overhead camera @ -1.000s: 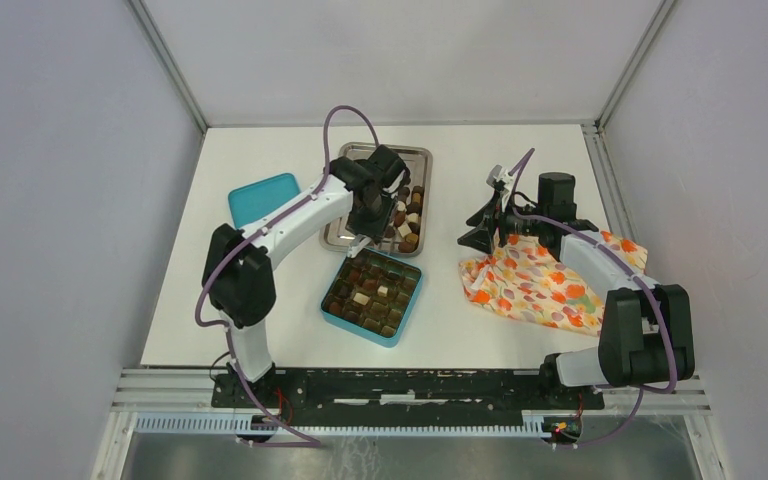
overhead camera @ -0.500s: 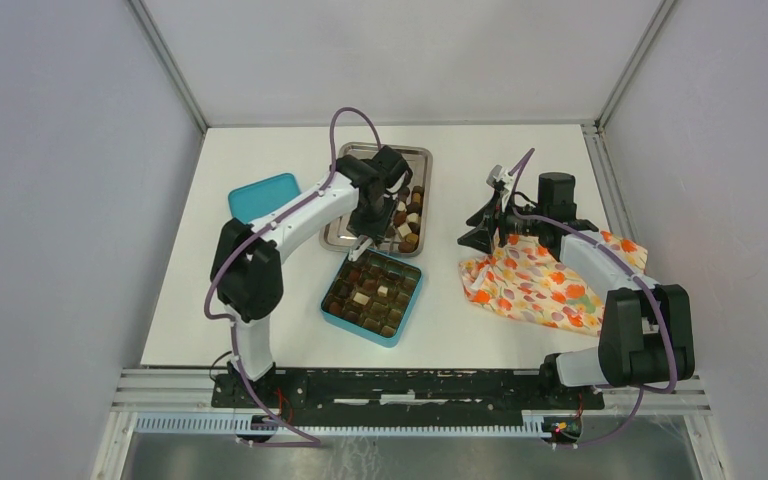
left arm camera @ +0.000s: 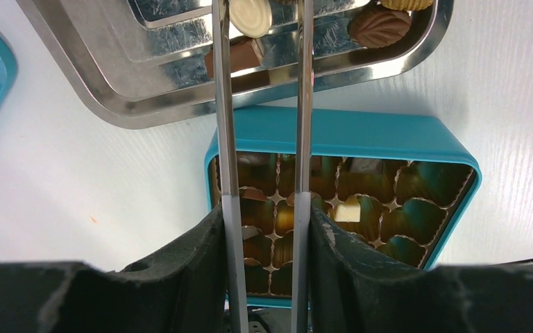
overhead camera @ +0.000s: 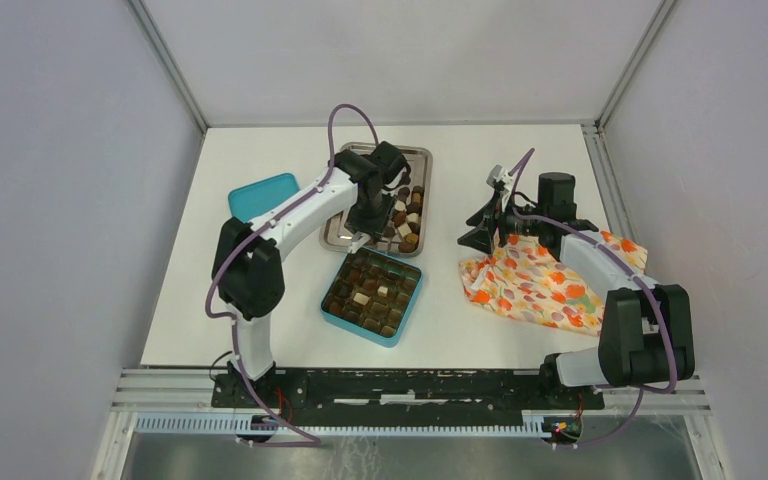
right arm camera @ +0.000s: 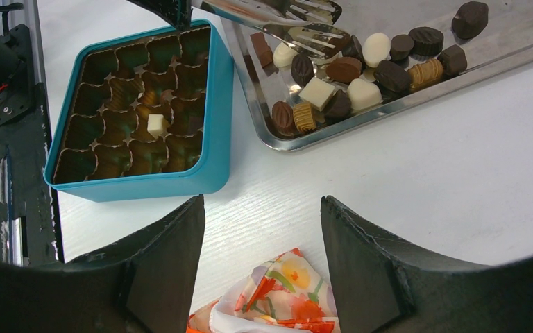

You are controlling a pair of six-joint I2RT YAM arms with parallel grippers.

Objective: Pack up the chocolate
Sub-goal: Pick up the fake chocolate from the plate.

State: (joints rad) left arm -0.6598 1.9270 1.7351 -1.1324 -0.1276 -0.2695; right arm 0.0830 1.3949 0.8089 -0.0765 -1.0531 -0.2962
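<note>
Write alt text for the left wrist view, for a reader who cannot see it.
Metal tongs in the left gripper reach across a teal compartmented box to a steel tray; a brown chocolate and a round cream one show between their arms.

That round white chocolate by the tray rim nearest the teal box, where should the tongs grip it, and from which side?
Probably across its widest part, low on the curved edge, coming straight down from above. The round white chocolate lies flat and disc-like, with no flat sides. A brown block crowds its near side, so the tongs should close on the two free sides that their blades flank.
</note>
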